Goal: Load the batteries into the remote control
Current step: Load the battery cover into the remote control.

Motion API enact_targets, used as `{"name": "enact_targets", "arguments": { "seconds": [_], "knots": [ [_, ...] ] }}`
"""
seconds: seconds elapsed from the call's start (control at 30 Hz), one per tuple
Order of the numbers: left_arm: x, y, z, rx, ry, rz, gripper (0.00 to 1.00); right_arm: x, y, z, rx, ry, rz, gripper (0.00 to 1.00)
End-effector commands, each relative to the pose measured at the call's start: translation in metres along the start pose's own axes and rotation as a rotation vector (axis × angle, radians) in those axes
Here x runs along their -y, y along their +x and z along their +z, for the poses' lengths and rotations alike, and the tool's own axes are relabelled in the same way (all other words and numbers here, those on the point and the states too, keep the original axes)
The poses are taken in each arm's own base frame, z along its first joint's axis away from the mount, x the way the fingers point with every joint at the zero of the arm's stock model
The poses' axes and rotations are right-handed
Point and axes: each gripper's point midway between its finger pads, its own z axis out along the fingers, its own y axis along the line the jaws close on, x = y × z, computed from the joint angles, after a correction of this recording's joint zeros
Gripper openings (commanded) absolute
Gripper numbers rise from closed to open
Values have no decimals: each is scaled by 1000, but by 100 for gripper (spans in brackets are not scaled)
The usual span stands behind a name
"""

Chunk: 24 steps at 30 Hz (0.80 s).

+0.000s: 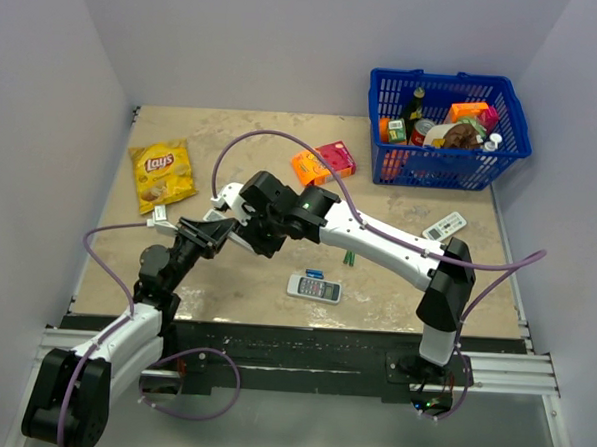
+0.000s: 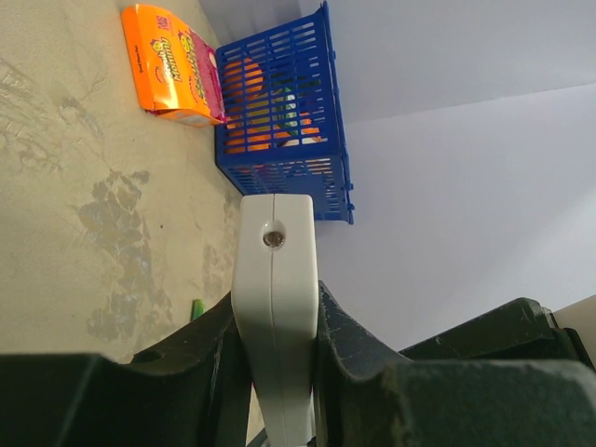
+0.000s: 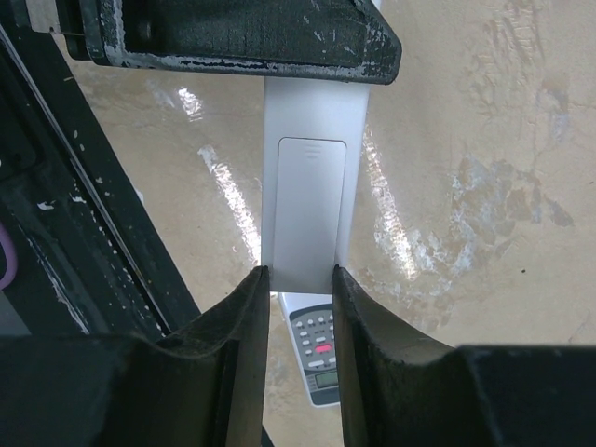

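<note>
A yellow chip bag (image 1: 162, 174) lies flat at the table's far left. Just right of it the left gripper (image 2: 275, 315) is clamped across the remote control (image 3: 305, 214), its dark fingers (image 2: 216, 337) pressed against the front and back faces near one end. The slim white remote is carried above the tabletop between the two arms, its back cover facing the right wrist camera. The right gripper (image 3: 301, 284) grips the other end – both pads touch the edges. Below it lies a white remote with a display (image 1: 313, 287). Farther right sit an orange box (image 1: 309, 167), a grey-white remote (image 1: 445, 226) and a blue basket (image 1: 452, 163).
</note>
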Motion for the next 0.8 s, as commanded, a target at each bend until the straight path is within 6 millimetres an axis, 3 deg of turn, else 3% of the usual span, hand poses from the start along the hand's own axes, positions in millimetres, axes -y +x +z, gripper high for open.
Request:
{"name": "enact_targets", "arguments": {
  "seconds": [0.0, 0.47, 0.77],
  "knots": [
    [24, -7, 2, 25, 81, 42, 0, 1, -14, -20, 49, 5, -17, 18],
    [23, -9, 7, 18, 52, 173, 0, 2, -12, -22, 31, 10, -28, 9],
    [26, -11, 7, 31, 59, 142, 0, 0, -10, -20, 19, -2, -32, 6]
  ]
}}
